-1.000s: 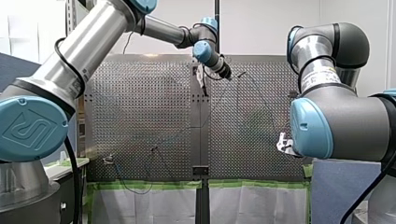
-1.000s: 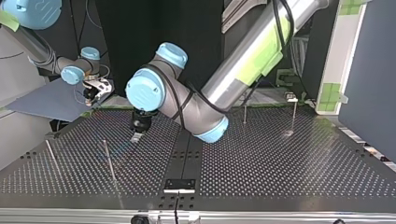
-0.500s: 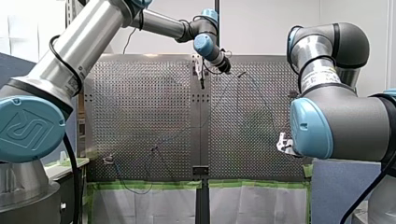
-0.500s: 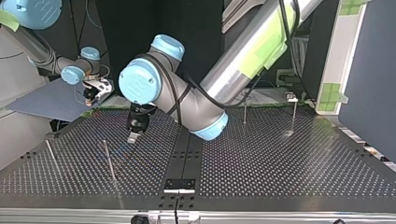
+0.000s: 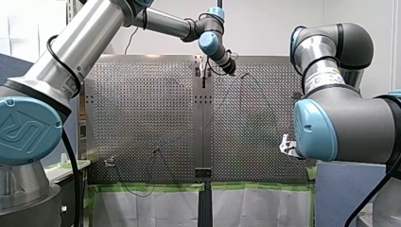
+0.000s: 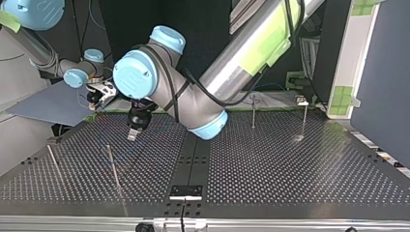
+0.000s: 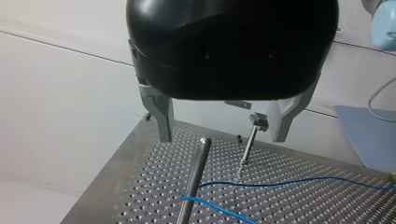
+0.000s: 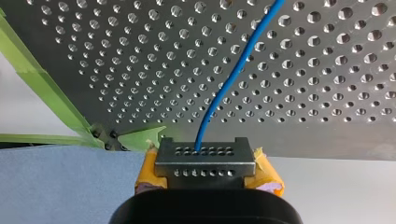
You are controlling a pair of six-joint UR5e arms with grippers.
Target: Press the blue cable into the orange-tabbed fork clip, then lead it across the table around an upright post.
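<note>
Routing stage, I judge: right gripper [image 8: 205, 161] clamps the blue cable [image 8: 229, 84], left gripper [image 7: 223, 133] hangs wide open, empty, above the post [image 7: 192, 182]; next, lower its 2 fingers [image 7: 161, 116] onto the cable.

Thin blue cable [image 8: 223, 91], one end pinched in my right gripper [image 8: 205, 154], curving away ahead of it. In the left wrist view, two blue strands meeting at a bare metal upright post [image 7: 192, 182], one running off sideways, one slanting nearer. Wrapped around or merely beside: unclear.
</note>
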